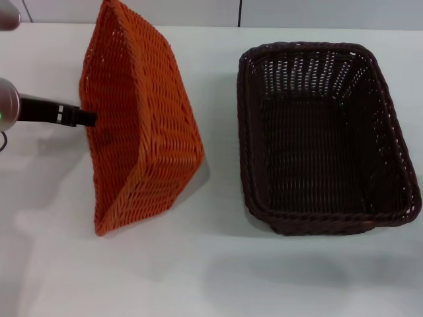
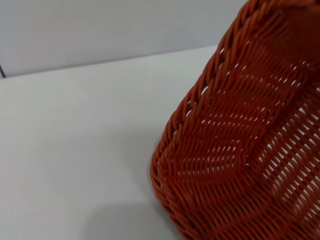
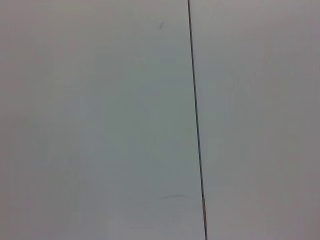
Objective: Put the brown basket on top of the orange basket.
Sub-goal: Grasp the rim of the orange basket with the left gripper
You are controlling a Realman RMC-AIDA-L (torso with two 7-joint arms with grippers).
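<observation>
The orange basket (image 1: 142,125) is tipping up on its long side, with the left gripper (image 1: 89,119) open at its lower left rim, while the brown basket (image 1: 324,135) is sitting upright to its right, long axis running away from the robot, nearer the unseen right arm.

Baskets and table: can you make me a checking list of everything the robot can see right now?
Surface: white table, bare around the baskets.
Job's things: orange basket tipped up on one long side, on the robot's left; brown basket flat and upright on the right, nothing in it. They stand apart, not stacked.
Clutter: nothing seen.
Grippers: left gripper at the orange basket's lower left rim, fingers in view; right gripper not in view.
Cables: a thin black one by the left arm.
Surroundings: pale wall with a thin vertical seam behind the table.
</observation>
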